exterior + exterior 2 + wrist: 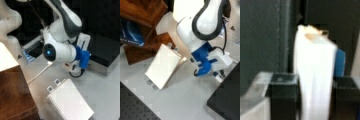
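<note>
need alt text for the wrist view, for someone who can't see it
A tall white block stands upright between the claw's two black fingers, one on each side and pressed against it. A blue strip shows along the block's right edge, and the background is dark.

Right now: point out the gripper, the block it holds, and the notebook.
gripper (315, 92), wrist view, between its two black fingers.
white block (313, 75), wrist view, its front face.
notebook (71, 101), a front view, middle of its white cover.
</note>
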Tool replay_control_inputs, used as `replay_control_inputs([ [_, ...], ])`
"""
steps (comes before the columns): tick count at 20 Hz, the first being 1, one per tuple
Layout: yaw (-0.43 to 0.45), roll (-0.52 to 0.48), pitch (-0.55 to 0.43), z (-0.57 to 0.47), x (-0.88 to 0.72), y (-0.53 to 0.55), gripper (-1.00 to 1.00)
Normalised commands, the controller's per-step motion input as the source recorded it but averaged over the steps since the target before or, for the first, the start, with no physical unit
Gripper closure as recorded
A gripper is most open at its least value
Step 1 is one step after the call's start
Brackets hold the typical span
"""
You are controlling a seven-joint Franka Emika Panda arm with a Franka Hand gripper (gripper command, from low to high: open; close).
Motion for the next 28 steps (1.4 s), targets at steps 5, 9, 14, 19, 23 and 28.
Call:
replay_control_inputs([
  [5, -0.036, 0.044, 0.05, 0.27, 0.11, 0.16, 1.0],
  [9, 0.011, 0.019, 0.07, 0.39, 0.15, 0.28, 1.0],
  [14, 0.069, -0.017, 0.096, 0.49, 0.2, 0.38, 1.0],
  [19, 0.13, -0.069, 0.096, 0.5, 0.22, 0.4, 1.0],
  [23, 0.16, -0.102, 0.12, 0.52, 0.21, 0.37, 1.0],
  [28, 0.164, -0.116, 0.139, 0.54, 0.2, 0.31, 1.0],
])
